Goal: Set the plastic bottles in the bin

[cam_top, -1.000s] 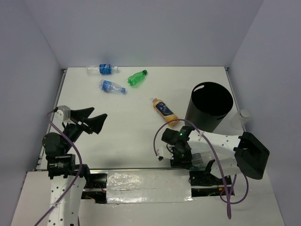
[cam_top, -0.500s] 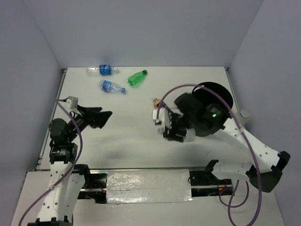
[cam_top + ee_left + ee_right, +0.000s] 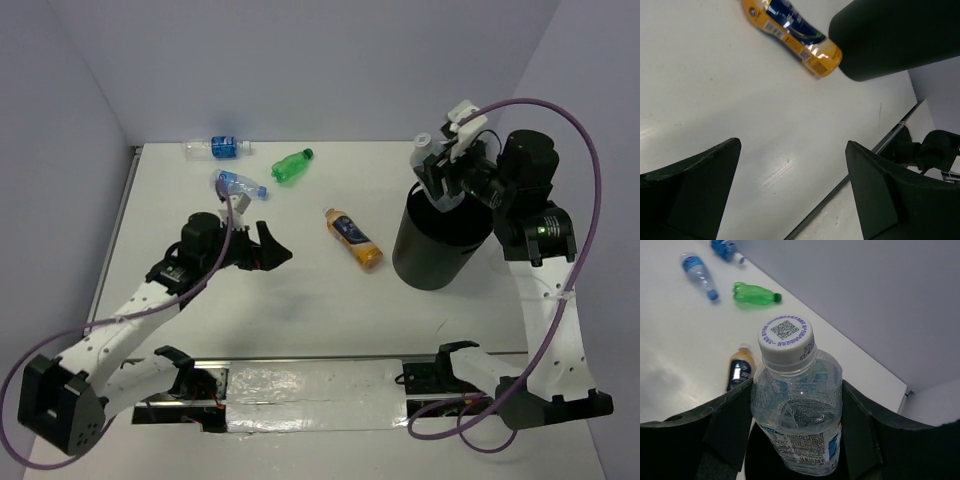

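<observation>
Right tool [image 3: 796,432] gripping clear bottle [image 3: 790,390] over bin [image 3: 440,245], cap toward wrist camera, left tool [image 3: 792,144] open

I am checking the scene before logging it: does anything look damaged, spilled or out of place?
The clear bottle in the right gripper looks dented, its wall crumpled. Nothing looks spilled; the orange bottle and green bottle merely lie on their sides.

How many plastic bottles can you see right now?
5: far clear bottle by the back edge, second clear bottle nearer, green bottle beside them, orange bottle mid-table, held clear bottle in the right gripper above the bin. Bin's inside unseen.
</observation>
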Robot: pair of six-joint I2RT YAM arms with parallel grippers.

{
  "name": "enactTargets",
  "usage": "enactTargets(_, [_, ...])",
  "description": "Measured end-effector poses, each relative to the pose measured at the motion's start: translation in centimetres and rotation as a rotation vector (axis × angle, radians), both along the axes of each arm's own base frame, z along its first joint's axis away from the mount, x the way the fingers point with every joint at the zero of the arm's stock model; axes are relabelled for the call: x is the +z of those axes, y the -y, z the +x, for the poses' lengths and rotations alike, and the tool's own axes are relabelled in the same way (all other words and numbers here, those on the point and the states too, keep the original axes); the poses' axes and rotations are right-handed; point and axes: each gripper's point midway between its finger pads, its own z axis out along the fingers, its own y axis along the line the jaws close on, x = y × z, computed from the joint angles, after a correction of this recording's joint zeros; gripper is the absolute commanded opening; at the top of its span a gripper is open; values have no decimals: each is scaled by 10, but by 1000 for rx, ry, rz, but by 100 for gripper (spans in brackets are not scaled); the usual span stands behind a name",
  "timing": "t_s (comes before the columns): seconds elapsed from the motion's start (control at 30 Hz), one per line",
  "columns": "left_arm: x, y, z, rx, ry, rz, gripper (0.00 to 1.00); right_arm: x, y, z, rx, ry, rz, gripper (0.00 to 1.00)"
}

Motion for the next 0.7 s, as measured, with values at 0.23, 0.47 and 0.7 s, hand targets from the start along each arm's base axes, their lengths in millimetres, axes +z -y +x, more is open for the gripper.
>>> enactTargets(0.23, [-43, 46, 25, 39, -208, 65, 100, -20, 72, 45, -212, -26, 58, 30])
enactTargets(0.47, [-58, 97, 71, 150, -327, 55, 99, -76, 87, 62, -148, -225, 140, 100])
enactTargets(0.7, [-96, 131, 113, 276, -468, 53, 100, -58, 83, 23, -44, -201, 219, 100])
